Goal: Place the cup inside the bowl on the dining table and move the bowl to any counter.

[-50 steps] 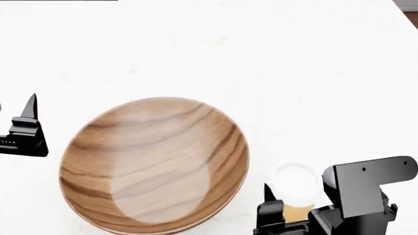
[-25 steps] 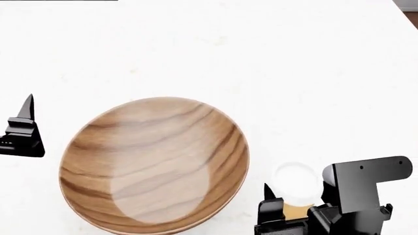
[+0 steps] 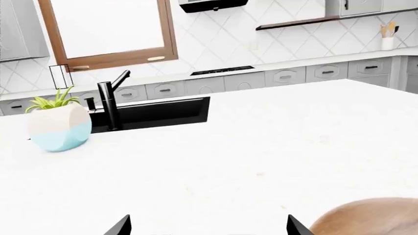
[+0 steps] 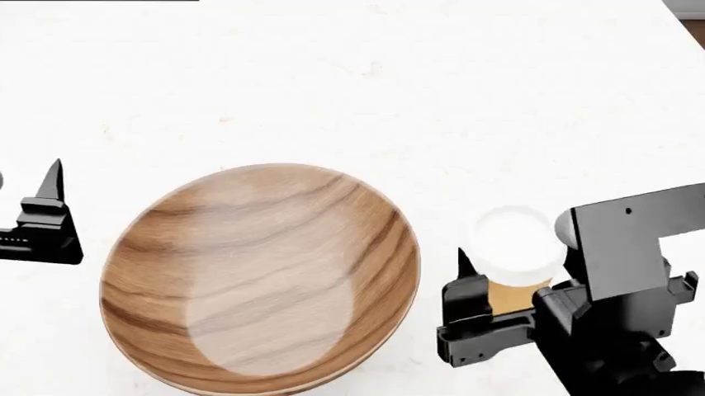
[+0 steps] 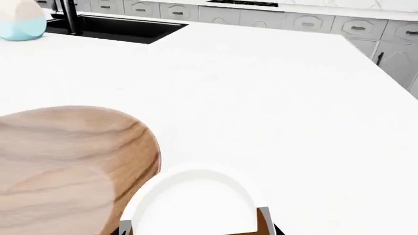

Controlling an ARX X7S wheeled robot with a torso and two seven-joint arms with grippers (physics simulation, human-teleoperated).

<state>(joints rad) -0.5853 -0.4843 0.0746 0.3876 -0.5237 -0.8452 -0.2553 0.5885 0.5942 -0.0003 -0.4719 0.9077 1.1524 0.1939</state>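
Head view has our right gripper (image 4: 501,293) closed around the cup (image 4: 510,241), its white lid showing above the black fingers, just beside the bowl's (image 4: 260,276) right rim and not in it. That bowl sits on the white table (image 4: 364,91), empty. Our left gripper (image 4: 44,219) hangs at the bowl's left, apart from it; from this angle we cannot tell how wide it stands. Left wrist view shows its two fingertips (image 3: 120,226) spread with nothing between them, the bowl's edge nearby, and a sink (image 3: 147,113), faucet (image 3: 109,100) and potted plant (image 3: 58,125) farther off.
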